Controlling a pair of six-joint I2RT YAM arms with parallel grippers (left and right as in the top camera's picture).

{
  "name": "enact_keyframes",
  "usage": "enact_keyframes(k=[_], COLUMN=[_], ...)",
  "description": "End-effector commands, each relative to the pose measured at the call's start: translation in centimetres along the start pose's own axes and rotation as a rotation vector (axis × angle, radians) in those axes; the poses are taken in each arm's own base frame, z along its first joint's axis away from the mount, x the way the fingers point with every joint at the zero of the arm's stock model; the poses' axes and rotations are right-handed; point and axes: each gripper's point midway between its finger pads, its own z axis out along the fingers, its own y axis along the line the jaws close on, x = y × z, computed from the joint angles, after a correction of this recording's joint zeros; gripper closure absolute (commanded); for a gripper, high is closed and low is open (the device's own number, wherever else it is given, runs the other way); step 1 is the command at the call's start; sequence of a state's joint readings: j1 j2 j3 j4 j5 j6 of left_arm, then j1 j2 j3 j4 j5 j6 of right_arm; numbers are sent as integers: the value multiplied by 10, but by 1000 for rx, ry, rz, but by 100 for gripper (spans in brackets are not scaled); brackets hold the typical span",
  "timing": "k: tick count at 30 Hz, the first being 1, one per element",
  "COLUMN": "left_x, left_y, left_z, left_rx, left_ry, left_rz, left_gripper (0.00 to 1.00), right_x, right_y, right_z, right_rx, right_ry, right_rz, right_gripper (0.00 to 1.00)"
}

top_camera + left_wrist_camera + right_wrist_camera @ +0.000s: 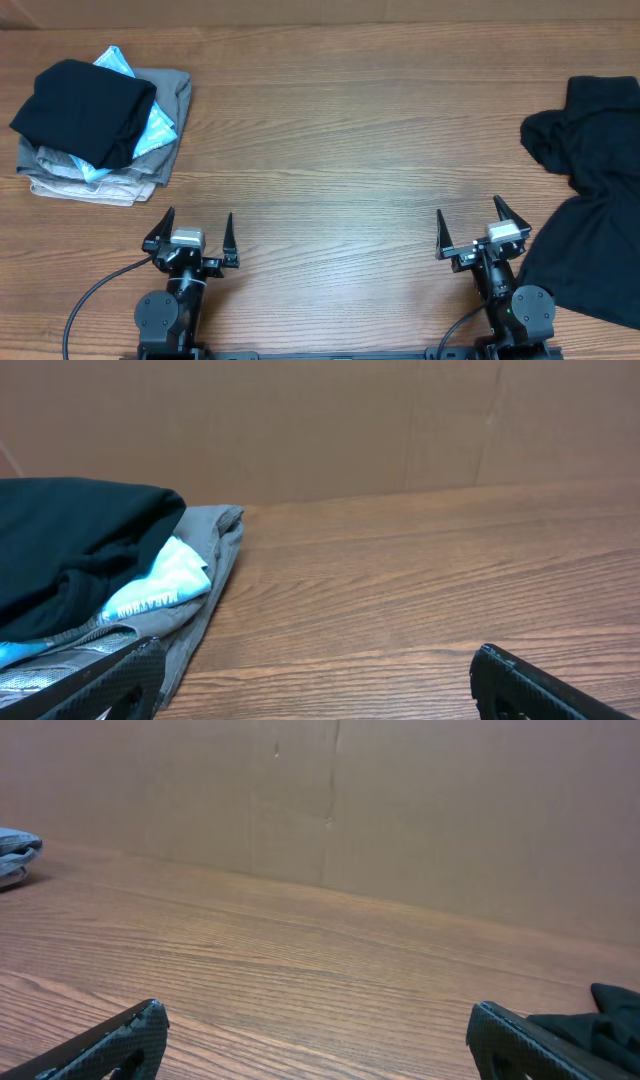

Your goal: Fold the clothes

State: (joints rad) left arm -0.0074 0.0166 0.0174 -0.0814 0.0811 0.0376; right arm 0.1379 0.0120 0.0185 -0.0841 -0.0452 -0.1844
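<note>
A crumpled black T-shirt point(592, 190) lies unfolded at the table's right edge, its near part beside my right gripper point(468, 219); a corner of this black T-shirt point(612, 1005) shows past the right finger in the right wrist view. Another black T-shirt point(82, 110), folded, tops the stack at the far left and appears as the folded black T-shirt point(70, 545) in the left wrist view. My left gripper point(198, 224) stands open near the front edge, right of that stack, nothing between its fingers. My right gripper point(315, 1020) is open too, over bare wood.
Under the folded black shirt lies a stack of garments: a light-blue one with white print point(155, 125), grey point(172, 92) and beige point(90, 188) folded ones. A brown cardboard wall point(330, 800) closes the table's far side. Cables point(90, 300) trail from the grippers.
</note>
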Motion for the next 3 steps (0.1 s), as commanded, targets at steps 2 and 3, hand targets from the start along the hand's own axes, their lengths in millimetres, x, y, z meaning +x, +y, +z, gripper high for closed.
enact_keyframes(k=[2,3], left_x=[1,1], left_y=[0,0], left_z=[0,0], left_rx=[-5,-5], left_ry=[-7,-7], left_rz=[28,28], left_gripper=[0,0], right_x=[3,3], right_y=[1,1], right_z=[0,0], right_rx=[-1,-1], right_ry=[-1,-1], right_rz=[0,0], right_gripper=[0,0])
